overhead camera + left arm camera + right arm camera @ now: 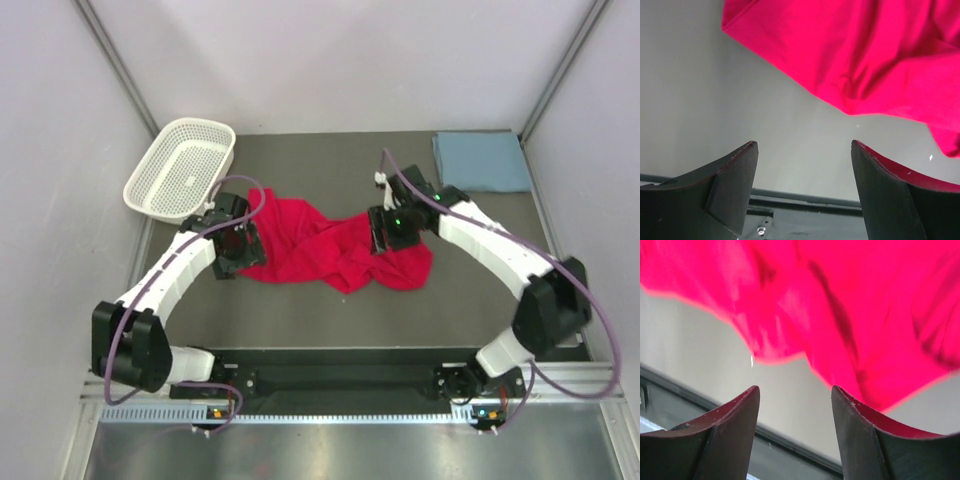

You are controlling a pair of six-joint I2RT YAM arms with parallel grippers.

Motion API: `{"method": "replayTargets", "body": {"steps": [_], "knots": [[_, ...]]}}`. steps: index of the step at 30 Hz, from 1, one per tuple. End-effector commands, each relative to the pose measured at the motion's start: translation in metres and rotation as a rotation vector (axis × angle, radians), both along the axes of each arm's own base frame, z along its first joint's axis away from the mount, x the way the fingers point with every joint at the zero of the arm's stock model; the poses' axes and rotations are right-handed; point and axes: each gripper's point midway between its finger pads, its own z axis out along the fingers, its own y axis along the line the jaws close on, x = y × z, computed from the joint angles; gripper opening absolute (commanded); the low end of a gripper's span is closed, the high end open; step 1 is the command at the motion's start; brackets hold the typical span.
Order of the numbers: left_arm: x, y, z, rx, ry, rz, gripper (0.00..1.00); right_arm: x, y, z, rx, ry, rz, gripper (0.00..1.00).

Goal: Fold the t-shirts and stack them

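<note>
1. A red t-shirt (850, 315) fills the upper part, rumpled and blurred.
2. The right gripper (796, 389) sits below the cloth's edge, its dark jaws apart with nothing between them.
3. Grey table (685, 345) shows underneath.

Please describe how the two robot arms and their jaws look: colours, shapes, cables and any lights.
The left arm and the right arm have white shell links between bulky black joints. A purple-grey cable loops loosely along each arm. A small green light glows on the right wrist. The jaws are black and wedge-shaped, and they taper to thin, curved tips.
</note>
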Motion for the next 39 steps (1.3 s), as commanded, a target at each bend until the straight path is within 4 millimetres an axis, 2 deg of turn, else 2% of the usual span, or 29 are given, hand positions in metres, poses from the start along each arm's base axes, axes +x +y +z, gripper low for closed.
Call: {"method": "replayTargets", "body": {"steps": [1,2,3,5,6,8,9,11,13,15,17,18,20,22,24,25,26,28,29,30,31,32,33,34,35,36,37,38,39], "knots": [[0.026,-0.008,-0.016,-0.048,-0.043,0.034,0.80,-0.036,-0.012,0.003,0.038,0.002,0.029,0.60],[0.034,-0.014,-0.023,-0.085,-0.047,0.030,0.80,-0.043,-0.015,0.007,0.052,-0.007,0.027,0.60],[0.036,-0.018,-0.038,-0.091,-0.008,0.027,0.80,-0.051,-0.019,-0.004,0.045,0.017,0.022,0.60],[0.046,-0.027,-0.048,-0.130,0.013,0.019,0.79,-0.058,-0.024,-0.004,0.051,0.007,0.015,0.60],[0.048,-0.030,-0.063,-0.128,0.060,0.017,0.78,-0.064,-0.028,-0.011,0.041,0.021,0.009,0.60],[0.060,-0.039,-0.067,-0.162,0.059,0.002,0.75,-0.066,-0.031,-0.012,0.044,0.016,0.006,0.61],[0.061,-0.040,-0.078,-0.162,0.087,0.003,0.74,-0.070,-0.033,-0.017,0.038,0.027,0.005,0.61],[0.065,-0.041,-0.084,-0.159,0.102,0.011,0.69,-0.070,-0.033,-0.019,0.039,0.030,0.004,0.60],[0.060,-0.038,-0.094,-0.139,0.150,0.023,0.34,-0.069,-0.033,-0.019,0.035,0.031,0.001,0.60],[0.062,-0.033,-0.085,-0.111,0.117,0.035,0.00,-0.067,-0.032,-0.018,0.038,0.026,0.000,0.61],[0.069,-0.032,-0.068,-0.100,0.062,0.030,0.00,-0.066,-0.031,-0.017,0.041,0.024,-0.001,0.60],[0.075,-0.026,-0.052,-0.064,0.005,0.031,0.00,-0.065,-0.031,-0.016,0.044,0.023,-0.003,0.61],[0.091,-0.035,-0.024,-0.068,-0.080,0.000,0.00,-0.065,-0.031,-0.018,0.041,0.029,-0.007,0.60],[0.099,-0.043,-0.012,-0.073,-0.092,-0.033,0.00,-0.065,-0.031,-0.019,0.038,0.036,-0.006,0.60],[0.130,-0.052,0.003,-0.069,-0.122,-0.048,0.00,-0.064,-0.032,-0.018,0.031,0.033,-0.012,0.61],[0.153,-0.058,0.026,-0.076,-0.168,-0.054,0.00,-0.063,-0.033,-0.019,0.026,0.034,-0.012,0.61],[0.166,-0.061,0.007,-0.055,-0.120,-0.059,0.00,-0.060,-0.035,-0.018,0.022,0.031,-0.019,0.61],[0.194,-0.065,0.005,-0.032,-0.117,-0.088,0.00,-0.057,-0.039,-0.021,0.009,0.045,-0.028,0.61],[0.223,-0.071,0.001,-0.029,-0.110,-0.099,0.07,-0.054,-0.041,-0.021,0.004,0.046,-0.036,0.62],[0.238,-0.071,-0.001,-0.011,-0.108,-0.116,0.11,-0.046,-0.044,-0.018,0.006,0.036,-0.053,0.66],[0.275,-0.075,0.043,-0.016,-0.234,-0.105,0.21,-0.043,-0.046,-0.021,0.000,0.046,-0.062,0.70],[0.286,-0.066,0.045,0.029,-0.238,-0.081,0.34,-0.039,-0.047,-0.021,0.004,0.045,-0.071,0.71],[0.284,-0.058,0.015,0.073,-0.146,-0.066,0.53,-0.033,-0.047,-0.017,0.015,0.041,-0.081,0.74],[0.294,-0.053,0.037,0.080,-0.200,-0.046,0.62,-0.030,-0.046,-0.020,0.013,0.048,-0.084,0.80],[0.292,-0.046,0.043,0.101,-0.208,-0.035,0.66,-0.024,-0.046,-0.017,0.011,0.034,-0.077,0.84],[0.291,-0.044,0.048,0.108,-0.223,-0.041,0.68,-0.021,-0.046,-0.017,0.005,0.028,-0.075,0.87],[0.278,-0.039,0.030,0.123,-0.159,-0.047,0.68,-0.017,-0.046,-0.021,-0.008,0.033,-0.079,0.96],[0.269,-0.035,0.043,0.135,-0.172,-0.044,0.67,-0.010,-0.045,-0.020,-0.008,0.015,-0.089,1.00],[0.262,-0.029,0.043,0.157,-0.169,-0.051,0.65,-0.004,-0.042,-0.017,0.002,-0.001,-0.100,1.00]]}}
